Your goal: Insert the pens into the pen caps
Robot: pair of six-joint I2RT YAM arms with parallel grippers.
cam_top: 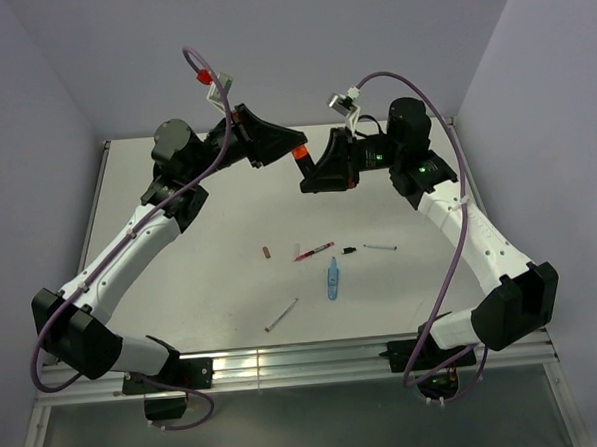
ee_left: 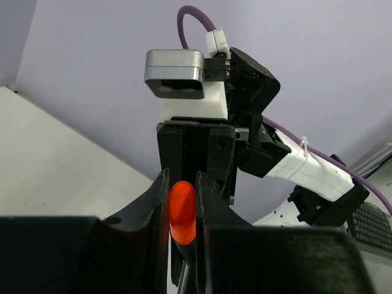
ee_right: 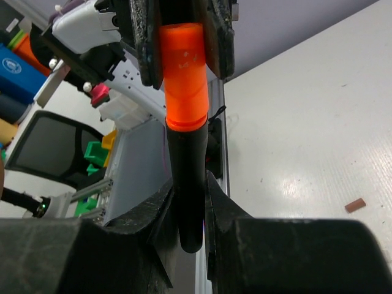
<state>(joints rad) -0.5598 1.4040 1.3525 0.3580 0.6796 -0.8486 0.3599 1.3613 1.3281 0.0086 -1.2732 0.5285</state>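
The black marker (ee_right: pixel 188 177) is gripped by the right hand (ee_right: pixel 188 211), with its orange cap (ee_right: pixel 184 73) pointed into and clamped by the left hand (ee_left: pixel 182 208). Loose pens (cam_top: pixel 313 251) are left on the desk (cam_top: pixel 181 280).

Background stuff only: everything sits on a plain white table (cam_top: pixel 222 288) with a few scuffs, boxed in by pale lavender walls (cam_top: pixel 299 43) on three sides. There's an aluminium rail (cam_top: pixel 286 364) running along the near edge. Off past the table, the right wrist view catches some green bins (ee_right: pixel 98 160), a blue container (ee_right: pixel 15 67) and a dark tilted panel (ee_right: pixel 55 147), can't tell what exactly.
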